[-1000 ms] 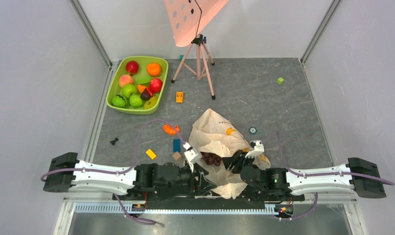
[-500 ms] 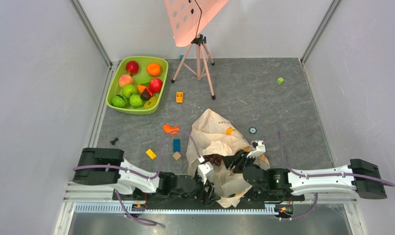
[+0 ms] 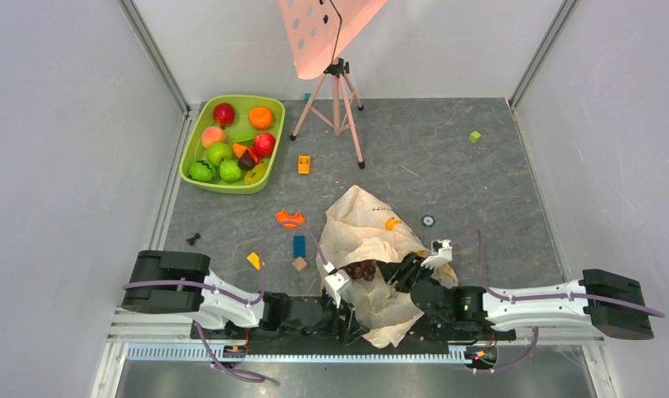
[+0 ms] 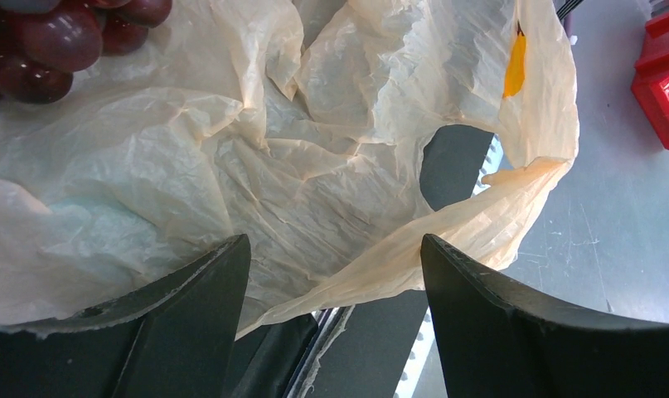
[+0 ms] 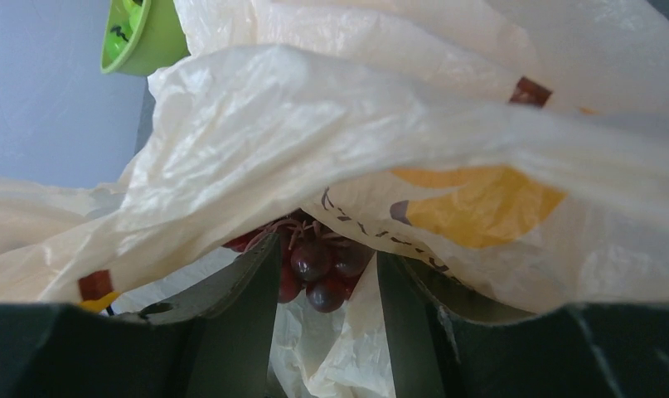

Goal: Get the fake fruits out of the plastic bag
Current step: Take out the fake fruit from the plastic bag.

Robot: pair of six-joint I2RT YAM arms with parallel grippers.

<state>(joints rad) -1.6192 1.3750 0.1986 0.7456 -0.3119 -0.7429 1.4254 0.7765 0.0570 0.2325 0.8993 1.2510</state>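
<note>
Step in hand: extraction of the last fruit seen in the plastic bag (image 3: 368, 236), the dark grape bunch (image 3: 362, 269). The bag lies crumpled on the surface (image 3: 447, 166) between the two arms, its mouth toward their bases. The grape bunch sits just inside the mouth. The other fake fruits already lie in the lime-green tub (image 3: 241, 106) at the far left.

Left pincer (image 4: 335, 240): released, jaws wide apart and clamping nothing. Bag film and one handle loop lie under the gap, and the grapes show at the upper left of the wrist view.

Right pincer (image 5: 327, 253): jaws about half apart and pushed under the upper film of the bag, with the grape bunch between or just past the tips. The film hides the contact, so a firm grasp cannot be confirmed.

Next move, as a judgement: close the right jaws on the grapes alone, without catching film, then withdraw. The left pincer would need to pin the bag.
</note>
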